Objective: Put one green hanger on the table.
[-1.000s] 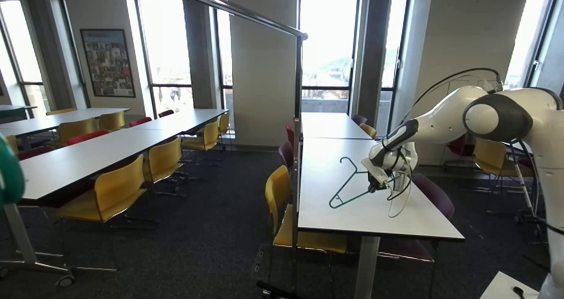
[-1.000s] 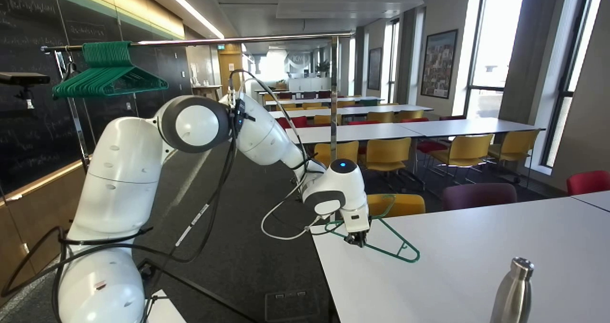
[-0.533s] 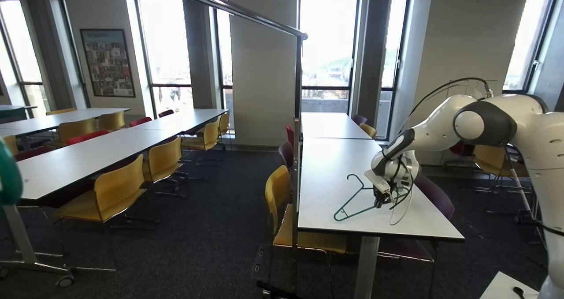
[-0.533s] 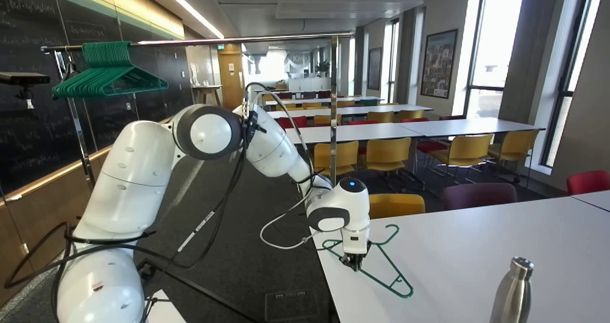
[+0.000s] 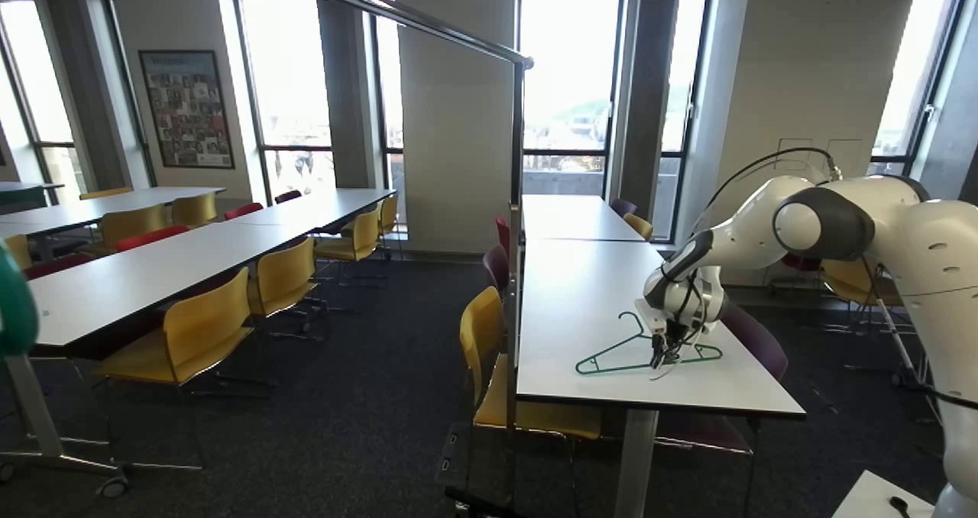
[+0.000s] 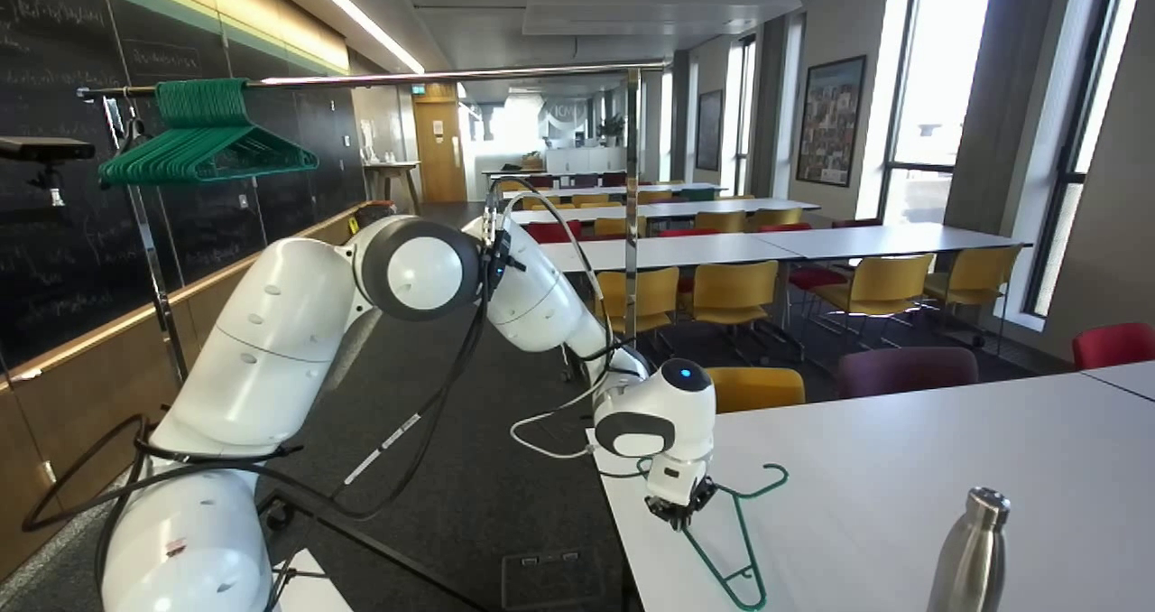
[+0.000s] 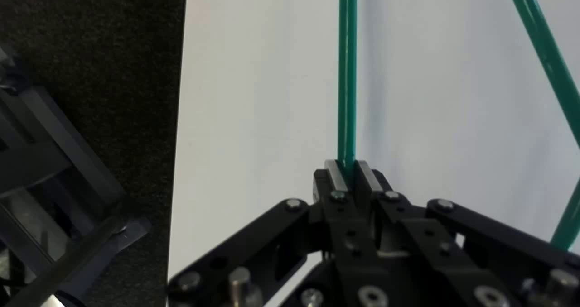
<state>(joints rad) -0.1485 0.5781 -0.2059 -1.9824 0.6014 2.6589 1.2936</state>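
My gripper is shut on the long bottom bar of the green hanger, which runs up between the fingertips in the wrist view. In both exterior views the hanger is low over the near end of the white table, its hook pointing away from the gripper. A soft shadow lies beside the bar in the wrist view; whether the hanger touches the tabletop I cannot tell. The gripper and wrist cover the middle of the hanger in an exterior view.
A steel bottle stands on the same table. Several more green hangers hang from a metal rack, whose post rises beside the table. A yellow chair and a purple chair flank the table.
The arm has lowered the hanger toward the tabletop and closer to the table's near end. The hanger has also turned, so its bar now runs more crosswise in an exterior view.
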